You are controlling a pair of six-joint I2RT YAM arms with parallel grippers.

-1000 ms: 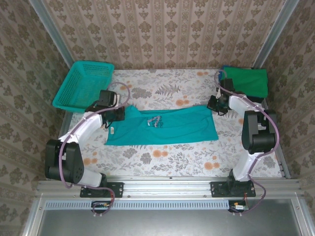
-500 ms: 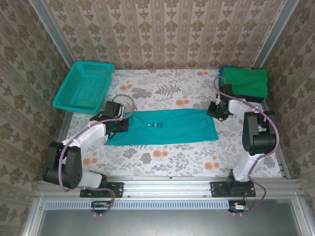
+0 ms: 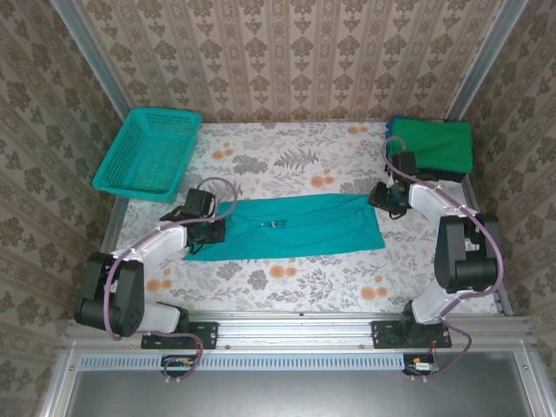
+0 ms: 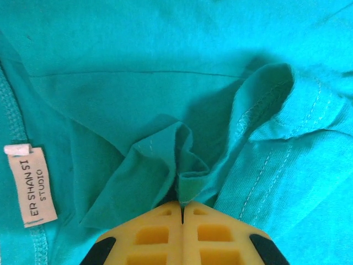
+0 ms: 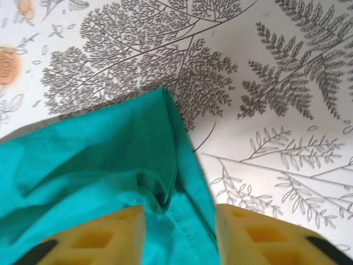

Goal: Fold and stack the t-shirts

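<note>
Tee [image 3: 287, 228] lies central on the surface [image 3: 287, 169], narrower than 1 second ago. Right jaws have just parted off its right corner; left jaws stay pinched on cloth at its left end. Lengthwise fold looks laid; left release remains.

You see the lengthwise-folded t-shirt [image 3: 295, 224] lying across mid-frame on the table [image 3: 287, 278], the basket [image 3: 149, 152] at upper left, folded t-shirts [image 3: 439, 143] at upper right.
</note>
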